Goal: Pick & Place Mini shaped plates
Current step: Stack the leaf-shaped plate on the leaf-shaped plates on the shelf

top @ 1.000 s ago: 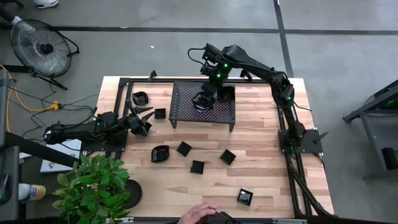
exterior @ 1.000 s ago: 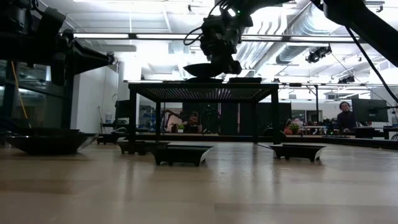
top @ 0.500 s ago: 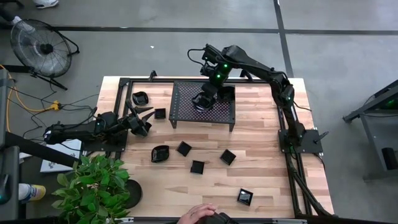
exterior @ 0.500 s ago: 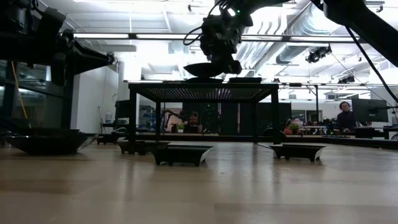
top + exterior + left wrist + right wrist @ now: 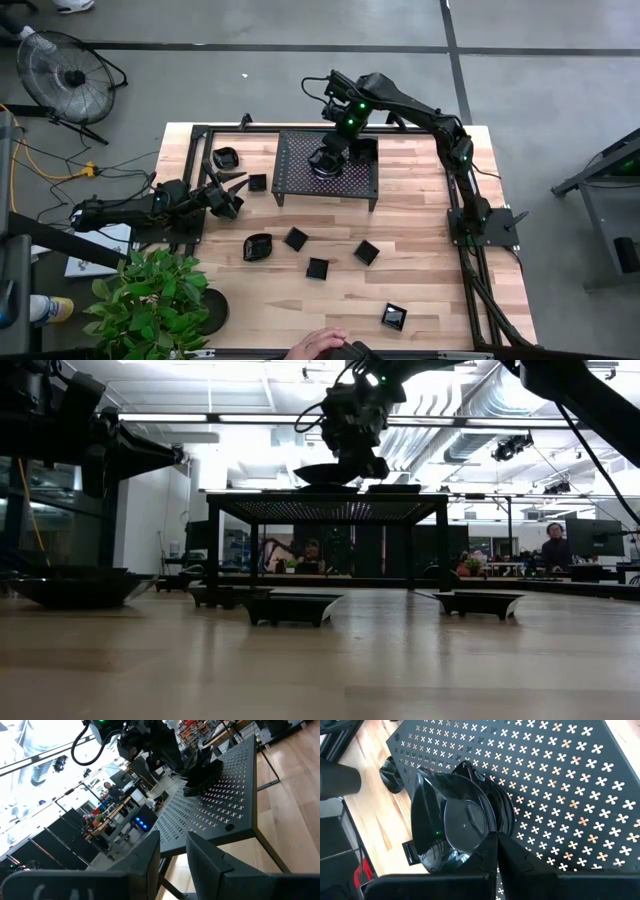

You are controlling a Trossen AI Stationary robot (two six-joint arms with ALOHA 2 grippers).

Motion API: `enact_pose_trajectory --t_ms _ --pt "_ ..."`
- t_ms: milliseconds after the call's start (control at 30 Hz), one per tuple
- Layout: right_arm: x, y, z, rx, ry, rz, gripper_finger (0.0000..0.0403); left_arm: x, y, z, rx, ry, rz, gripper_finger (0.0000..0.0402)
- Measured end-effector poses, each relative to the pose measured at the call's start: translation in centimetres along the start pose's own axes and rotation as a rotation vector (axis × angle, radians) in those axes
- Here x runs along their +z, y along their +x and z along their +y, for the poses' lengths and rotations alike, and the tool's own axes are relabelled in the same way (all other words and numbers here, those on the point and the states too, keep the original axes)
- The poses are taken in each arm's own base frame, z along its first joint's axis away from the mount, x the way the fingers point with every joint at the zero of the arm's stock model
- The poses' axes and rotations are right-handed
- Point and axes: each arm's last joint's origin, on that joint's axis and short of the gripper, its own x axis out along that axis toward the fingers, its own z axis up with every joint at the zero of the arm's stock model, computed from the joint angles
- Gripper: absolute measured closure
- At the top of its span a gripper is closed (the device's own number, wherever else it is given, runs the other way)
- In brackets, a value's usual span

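Right wrist view: right gripper [image 5: 496,845], fingers pressed together on the near rim of a round scalloped plate [image 5: 455,822]; plate sits over the perforated rack [image 5: 560,775], seemingly on top of other dishes of the same shape, so a stack is forming there. High view confirms it: right gripper [image 5: 330,158] sits over the middle of the rack [image 5: 362,178], arm reaching in from the table's right edge.

Low view: held plate [image 5: 328,473] level with, or just above, the rack top [image 5: 330,505]; cannot tell whether it rests fully or hangs a little clear. The gap, if any, lies straight below the gripper, so the coming move looks like a short vertical settle and a release, not a sideways shift.

Left gripper [image 5: 226,196] waits raised at the table's left side, fingers [image 5: 145,857] set apart with nothing between them, pointed toward the rack.

Loose square plates [image 5: 318,268] lie on the bare table [image 5: 430,300] in front of the rack, and one small dish [image 5: 257,182] just beside the left gripper. That dish is far nearer the left arm than the right.
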Motion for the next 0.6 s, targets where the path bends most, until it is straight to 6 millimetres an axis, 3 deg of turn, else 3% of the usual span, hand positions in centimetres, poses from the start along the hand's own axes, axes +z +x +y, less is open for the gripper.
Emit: enact_pose_trajectory --t_ms 600 --pt "0.14 0.87 -0.14 0.002 0.007 0.021 0.0403 0.01 0.0 0.0 0.0 0.0 -0.001 0.0309"
